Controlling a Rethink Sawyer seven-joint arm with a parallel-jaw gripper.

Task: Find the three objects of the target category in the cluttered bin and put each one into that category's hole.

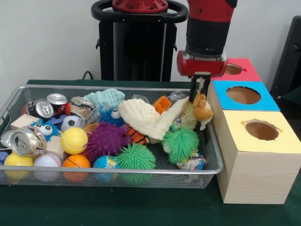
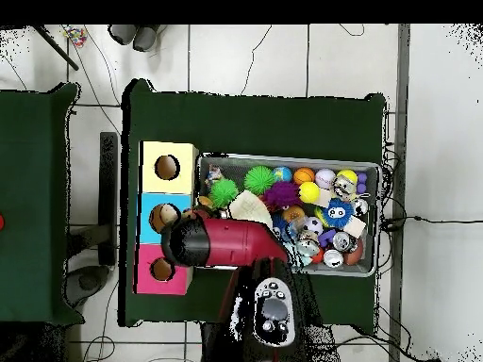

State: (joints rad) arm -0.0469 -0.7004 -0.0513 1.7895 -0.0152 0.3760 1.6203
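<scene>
End effector [image 1: 201, 94] hangs at the right end of the wire bin [image 1: 212, 165], its two dark fingers pinched on a small brown plush animal [image 1: 202, 109]. The plush is held at about rim height, just beside the wooden box row. From above the red arm [image 2: 226, 242] hides the grasp.

Around the plush: one cream knitted cloth [image 1: 148, 120] draped across the pile, one green spiky ball [image 1: 181, 142] below the plush, one orange lattice block [image 1: 162, 103] behind the cloth.

Further left in the bin, counted:
- spiky balls: 2 green in all (second one [image 1: 135, 157] at the front rim), 1 purple [image 1: 107, 139]
- crushed cans: at least 4 visible ( [image 1: 28, 142], [image 1: 40, 108], [image 1: 57, 101])
- smooth balls: 1 yellow tennis-type [image 1: 74, 140], 1 orange basketball-type [image 1: 76, 162], 1 baseball [image 1: 47, 161], 1 soccer-type [image 1: 71, 122]
- 2 blue furry toys with eyes [image 1: 44, 128]

Box row to the right of the bin: 3 tops, each with 1 round hole – yellow [image 1: 261, 130], blue [image 1: 243, 95], pink [image 1: 233, 69]. All stands on the green bench [image 1: 141, 207].
</scene>
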